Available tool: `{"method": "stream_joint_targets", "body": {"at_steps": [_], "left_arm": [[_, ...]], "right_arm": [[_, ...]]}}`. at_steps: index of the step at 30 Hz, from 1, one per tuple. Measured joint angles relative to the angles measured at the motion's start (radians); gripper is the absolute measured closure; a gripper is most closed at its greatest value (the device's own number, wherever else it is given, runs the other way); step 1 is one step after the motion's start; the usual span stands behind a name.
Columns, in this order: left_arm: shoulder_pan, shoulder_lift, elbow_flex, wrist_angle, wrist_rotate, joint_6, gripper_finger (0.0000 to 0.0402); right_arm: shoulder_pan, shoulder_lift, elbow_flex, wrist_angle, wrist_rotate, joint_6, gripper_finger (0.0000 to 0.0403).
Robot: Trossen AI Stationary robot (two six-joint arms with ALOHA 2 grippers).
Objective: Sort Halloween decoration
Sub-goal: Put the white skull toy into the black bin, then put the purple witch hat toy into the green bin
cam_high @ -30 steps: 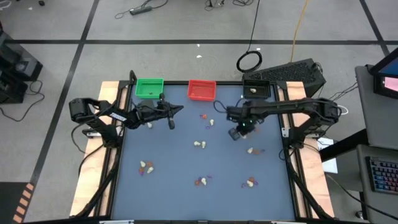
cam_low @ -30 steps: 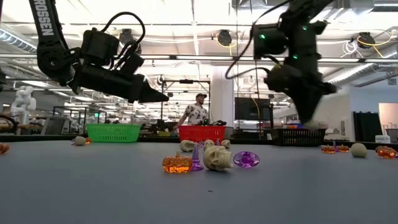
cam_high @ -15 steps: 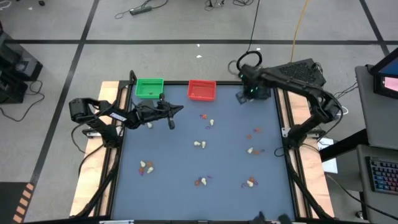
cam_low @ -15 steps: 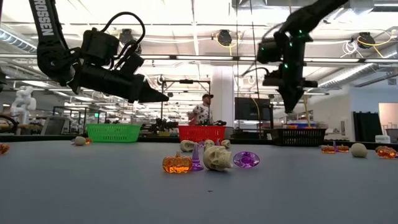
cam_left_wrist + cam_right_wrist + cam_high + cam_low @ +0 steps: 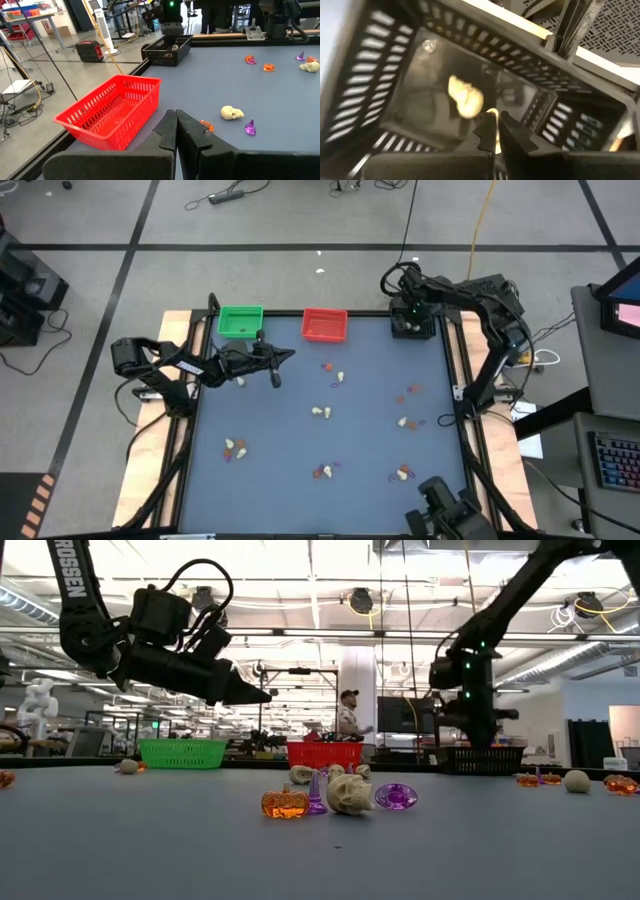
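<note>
Trinkets lie scattered across your grey table in small clusters: a cream skull, orange pumpkin and purple piece sit together mid-table in the low view, w/ more near the right edge and a few by the left edge. Your right gripper hangs over the black tray at the far right corner, fingers pinched nearly together on a small cream bit at their tips; what that bit is can't be told. One cream skull piece already lies on the tray floor, just beside the fingertips, w/ tray walls close on all sides. Your left gripper hovers above the table near the far left, jaws shut and holding nothing, close to the green tray and pointed toward the red tray. All three trays line the far edge. Centre and near part of the table give you plenty of room between clusters. A person stands in the room beyond.
</note>
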Motion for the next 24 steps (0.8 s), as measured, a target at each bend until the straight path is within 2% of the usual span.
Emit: {"method": "stream_joint_targets", "body": {"at_steps": [10, 20, 24], "left_arm": [[0.0, 0.0, 0.0, 0.0, 0.0, 0.001, 0.0395], [0.0, 0.0, 0.0, 0.005, -0.005, 0.002, 0.0395], [0.0, 0.0, 0.0, 0.005, -0.006, 0.002, 0.0395]], "right_arm": [[-0.03, 0.055, 0.0, 0.031, -0.001, -0.011, 0.0382], [-0.028, -0.016, 0.025, 0.016, 0.025, -0.023, 0.0292], [-0.009, -0.088, 0.032, 0.03, 0.03, -0.052, 0.028]]}}
